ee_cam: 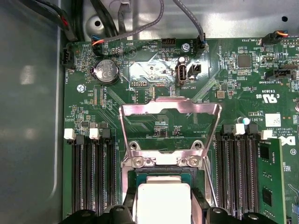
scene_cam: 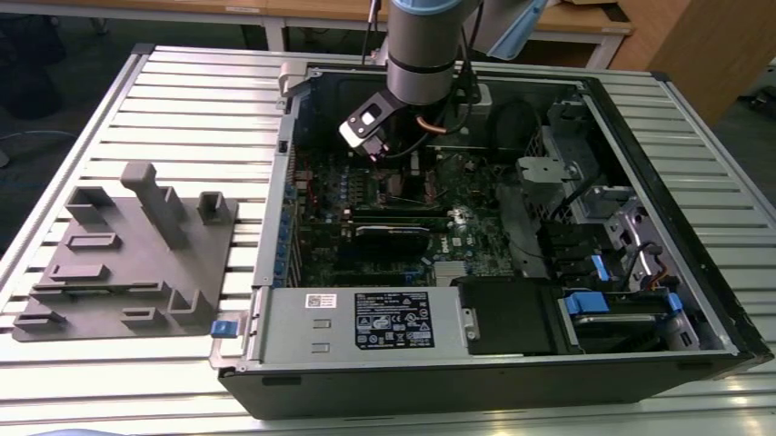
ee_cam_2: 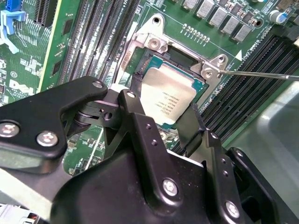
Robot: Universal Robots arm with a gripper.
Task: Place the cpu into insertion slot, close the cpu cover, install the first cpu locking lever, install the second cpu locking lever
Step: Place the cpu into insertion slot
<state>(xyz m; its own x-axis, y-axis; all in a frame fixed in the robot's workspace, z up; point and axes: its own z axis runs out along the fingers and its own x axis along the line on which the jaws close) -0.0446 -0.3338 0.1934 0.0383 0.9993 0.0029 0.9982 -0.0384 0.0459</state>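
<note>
Grey moulded fixtures (scene_cam: 122,263) sit at the exterior view's left on the slatted table (scene_cam: 194,100), close beside the open computer case (scene_cam: 485,386) that takes up the middle and right. Inside the case we see the arm (scene_cam: 424,45) reaching down over the green motherboard (scene_cam: 327,195).

In the second wrist view the gripper (ee_cam_2: 161,109) is clamped on the cpu (ee_cam_2: 170,91), with its black fingers (ee_cam_2: 138,121) pressing two opposite edges of the chip. The cpu sits at the insertion slot (ee_cam_2: 142,65), inside its dark rim; we cannot tell whether it is fully seated. In the first wrist view the cpu cover (ee_cam: 170,105) is swung open, hinged back from the slot. A thin locking lever (ee_cam_2: 261,74) sticks out free beside the slot.

Toward the exterior view's right, we see blue-tabbed drive bays (scene_cam: 588,304) in the case's corner.
</note>
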